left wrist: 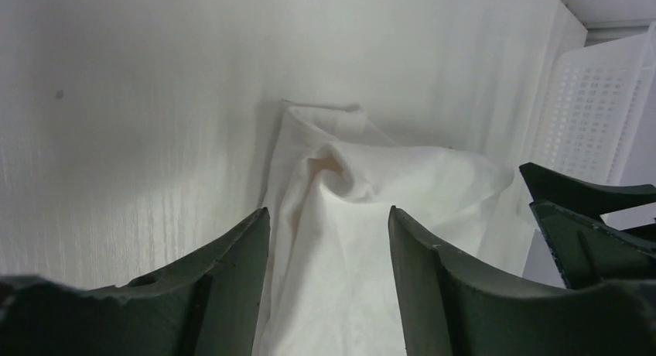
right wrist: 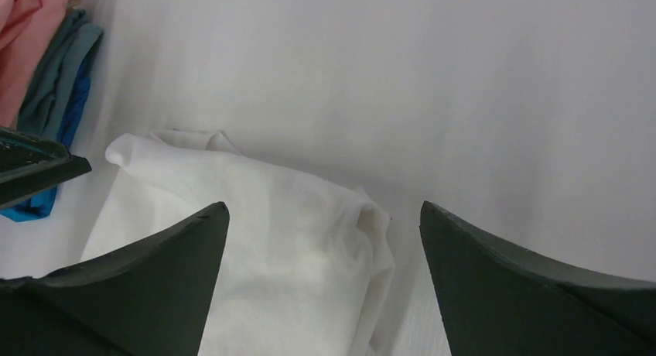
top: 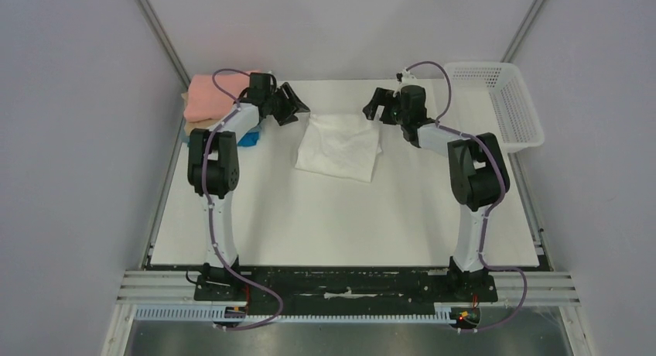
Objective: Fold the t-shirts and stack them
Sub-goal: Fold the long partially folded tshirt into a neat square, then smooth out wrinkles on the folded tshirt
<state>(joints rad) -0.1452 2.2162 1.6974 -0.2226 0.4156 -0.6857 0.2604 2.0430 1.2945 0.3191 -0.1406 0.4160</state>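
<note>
This is a robotics lab test cell: a plain white table point(top: 340, 217) is boxed in by bare grey panels point(top: 70, 139) on metal posts point(top: 158, 31). The left arm point(top: 216, 162) and right arm point(top: 476, 170) are bolted to slotted aluminium rails point(top: 155, 285) at its near edge (purple cables point(top: 218, 76) trail along both arms), under flat, even light.

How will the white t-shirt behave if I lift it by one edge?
Probably floppy: the white t-shirt lies bunched in soft creases. Lifted by one edge, its loosely folded layers would likely sag open. Pushed, it may wrinkle rather than slide whole.
</note>
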